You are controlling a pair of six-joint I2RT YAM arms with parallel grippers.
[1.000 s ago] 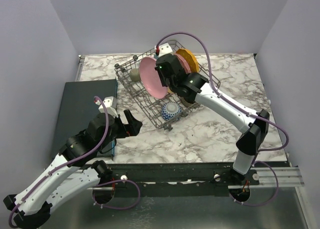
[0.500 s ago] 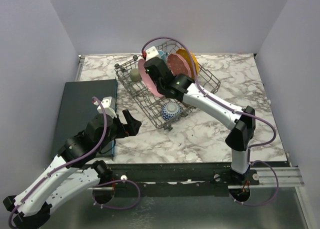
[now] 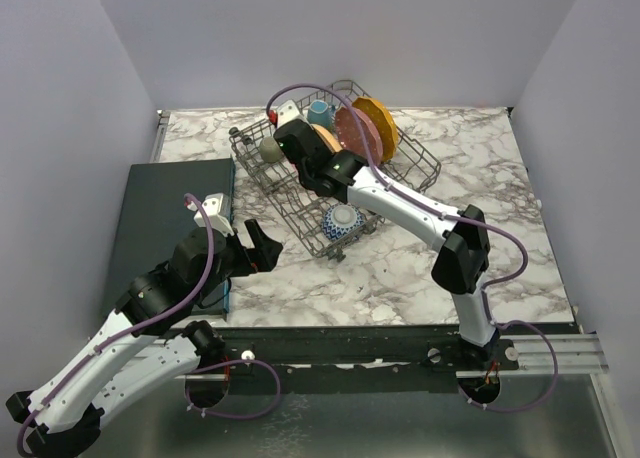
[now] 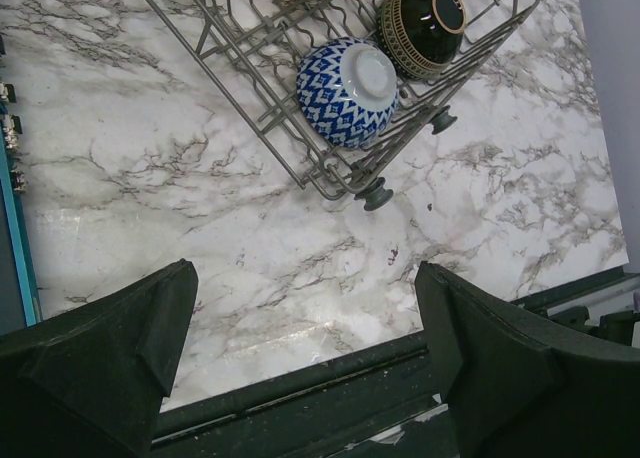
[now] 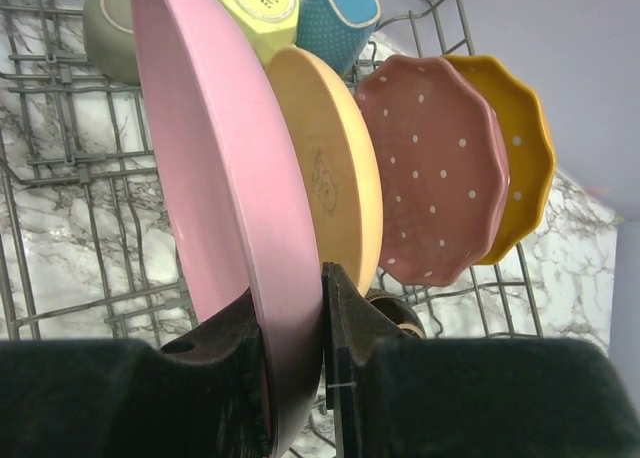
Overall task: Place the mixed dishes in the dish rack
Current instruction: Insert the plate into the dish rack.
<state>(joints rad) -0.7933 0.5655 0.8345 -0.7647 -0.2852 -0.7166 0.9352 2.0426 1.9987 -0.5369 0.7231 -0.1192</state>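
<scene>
Okay, starting closest to us: the left tool (image 4: 303, 308) hangs well above the bench (image 4: 200, 188) near its front edge, next to the dark mat (image 3: 160, 208). Its fingers are spread as wide as they go with nothing between them, so we reckon it's just parked there to stay out of the other arm's way. Just past it is the near corner of the dish rack (image 4: 262, 128), where the blue-patterned bowl (image 4: 347, 90) and the dark brown bowl (image 4: 425, 28) sit side by side, tipped over with their bottoms showing. That's probably so they drain and leave the tine rows for plates. Further in, the right tool (image 5: 293, 363) is pinched narrow on the rim of the pink plate (image 5: 215, 178), one finger on each face. It holds the plate on edge over the rack, which makes sense to us since an edge grip lets it slide down between tines. We can't tell if the bottom edge is seated yet, because the fingers hide it. Right behind it the peach plate (image 5: 330, 178), the dotted scalloped plate (image 5: 440, 168) and the orange plate (image 5: 525, 158) stand on edge in a row, so pink looks like it's lining up with them. Farthest back, the olive mug (image 5: 105, 18), yellow mug (image 5: 262, 8) and blue mug (image 5: 340, 18) are tucked along the rack's far end. Every other dish we can spot is already in the rack, so this looks like the last one.
</scene>
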